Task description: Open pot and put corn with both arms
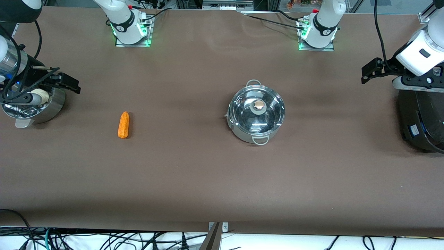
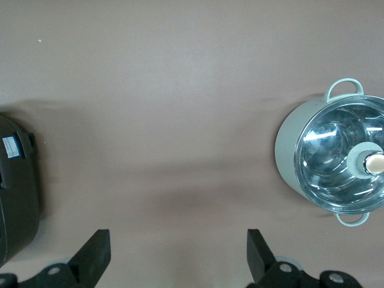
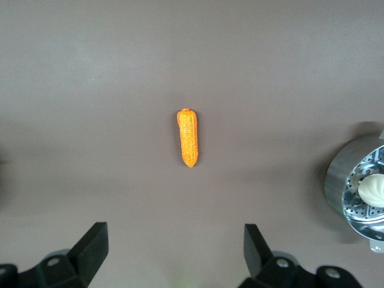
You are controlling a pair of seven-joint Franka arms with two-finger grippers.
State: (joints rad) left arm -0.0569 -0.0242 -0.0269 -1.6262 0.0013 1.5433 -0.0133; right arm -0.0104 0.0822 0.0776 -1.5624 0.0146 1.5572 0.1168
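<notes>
Nothing's started yet: lid [image 1: 257, 110] on the pot [image 1: 255, 133] mid-frame, corn [image 1: 123, 124] lying loose, left gripper [image 2: 179, 255] and right gripper [image 3: 174, 252] both wide open and empty, so lid-lifting comes first, I reckon.

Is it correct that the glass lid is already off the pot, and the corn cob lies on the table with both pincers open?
Not quite: the glass lid still sits on the pot, as the front view shows. The rest holds: the corn cob lies on the table, and the left pincer and right pincer are open.
</notes>
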